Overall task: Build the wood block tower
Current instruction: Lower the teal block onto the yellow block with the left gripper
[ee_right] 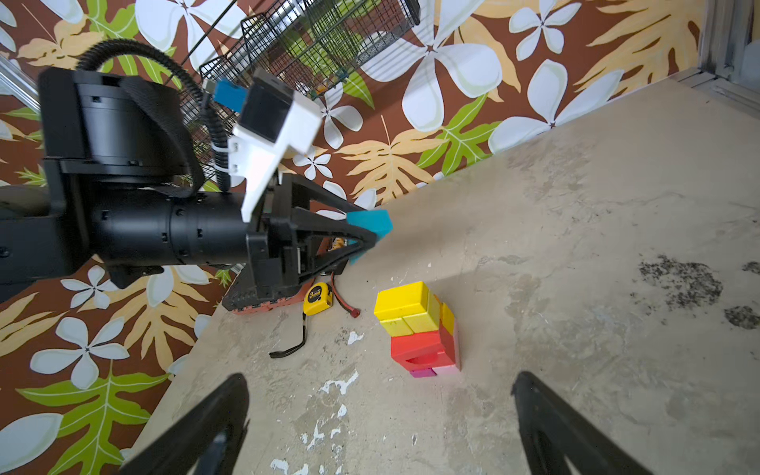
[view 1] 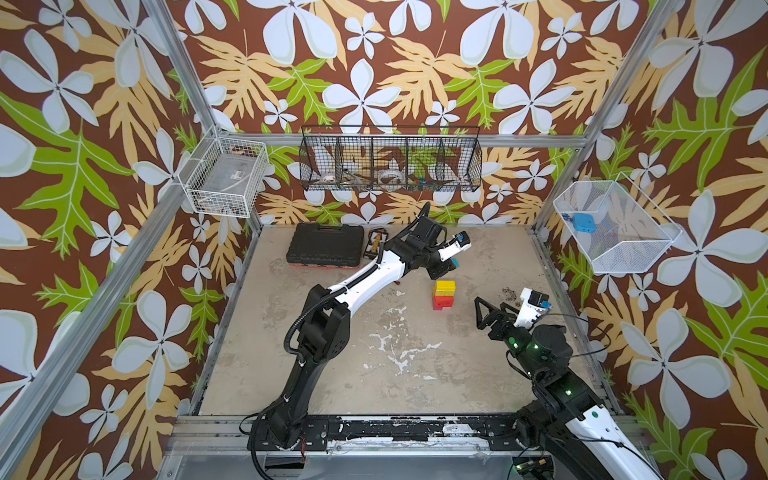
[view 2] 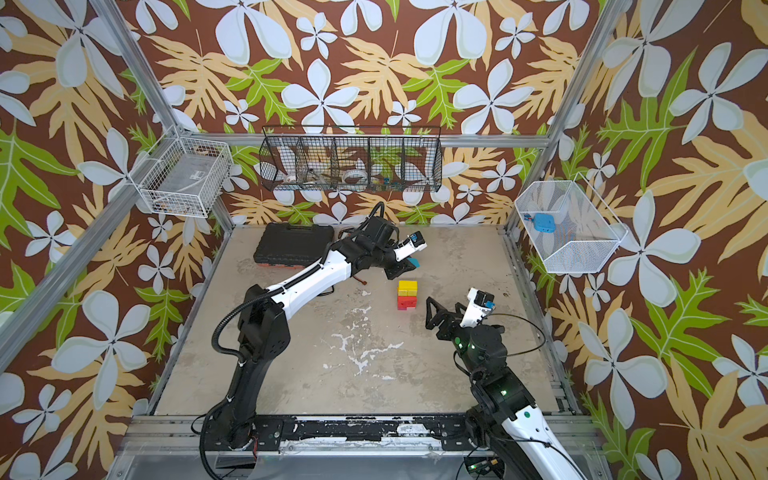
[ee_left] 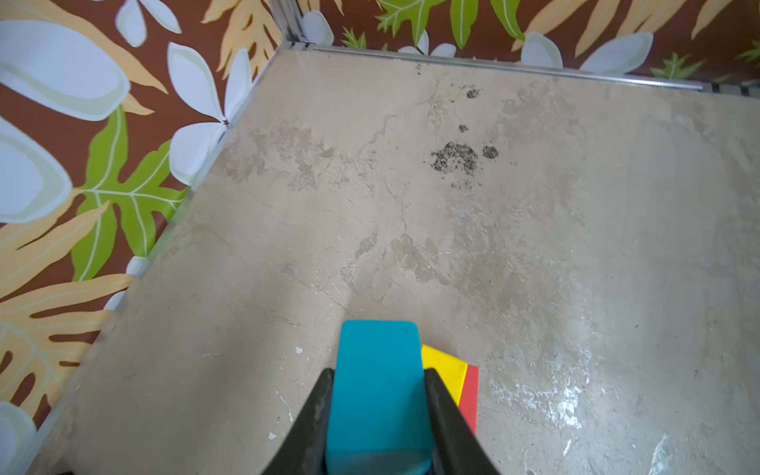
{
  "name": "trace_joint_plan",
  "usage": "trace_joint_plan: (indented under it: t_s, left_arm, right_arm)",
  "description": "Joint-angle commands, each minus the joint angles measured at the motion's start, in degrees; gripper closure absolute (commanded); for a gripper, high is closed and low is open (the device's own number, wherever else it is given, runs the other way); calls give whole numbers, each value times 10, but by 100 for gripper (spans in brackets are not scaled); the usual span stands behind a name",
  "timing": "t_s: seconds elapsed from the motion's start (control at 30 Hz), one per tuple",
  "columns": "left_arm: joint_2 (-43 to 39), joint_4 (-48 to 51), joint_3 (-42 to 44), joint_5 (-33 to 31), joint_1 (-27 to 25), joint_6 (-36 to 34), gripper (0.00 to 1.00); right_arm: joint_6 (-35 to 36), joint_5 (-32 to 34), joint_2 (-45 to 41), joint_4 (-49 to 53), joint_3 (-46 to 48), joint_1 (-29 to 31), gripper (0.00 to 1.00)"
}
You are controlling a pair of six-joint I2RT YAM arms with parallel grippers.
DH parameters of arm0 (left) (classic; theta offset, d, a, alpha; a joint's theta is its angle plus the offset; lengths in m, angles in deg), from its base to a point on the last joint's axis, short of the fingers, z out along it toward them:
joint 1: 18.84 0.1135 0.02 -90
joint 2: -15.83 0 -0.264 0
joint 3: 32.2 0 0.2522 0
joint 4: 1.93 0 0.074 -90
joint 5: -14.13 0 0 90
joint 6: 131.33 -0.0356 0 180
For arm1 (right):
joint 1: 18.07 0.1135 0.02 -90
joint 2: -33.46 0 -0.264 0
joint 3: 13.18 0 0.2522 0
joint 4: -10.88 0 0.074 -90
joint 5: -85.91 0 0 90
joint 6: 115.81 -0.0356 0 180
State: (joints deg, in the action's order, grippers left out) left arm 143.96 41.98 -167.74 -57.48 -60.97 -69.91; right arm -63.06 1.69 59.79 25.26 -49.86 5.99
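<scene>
Between gripper fingers [ee_left: 316,423], half-hidden teal block [ee_left: 378,390]

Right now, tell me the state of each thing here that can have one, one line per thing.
Left gripper: shut on the teal wooden block, held above the table.
Teal wooden block: clamped between the jaws, off the tower.
Multicoloured wood block tower: upright, yellow blocks on top, no peak yet.
Right gripper: open, empty, near the tower.
Black plastic tool case: closed, lying flat.
Yellow round tape measure: lying on the table, strap out.
</scene>
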Motion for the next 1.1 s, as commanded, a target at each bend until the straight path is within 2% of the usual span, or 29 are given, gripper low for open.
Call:
trace_joint_plan:
  t_s: [0.0,0.3,1.07]
  left_arm:
    - [17,83,-33,50,0,-50,100]
    - [21,167,-38,98,1,-133,100]
    - [68,174,-88,83,0,-169,100]
  right_arm:
    - [13,-11,-5,-24,-1,0,0]
    - [14,-20,-6,-26,-1,-1,0]
    - [17,-41,6,-36,-6,-1,0]
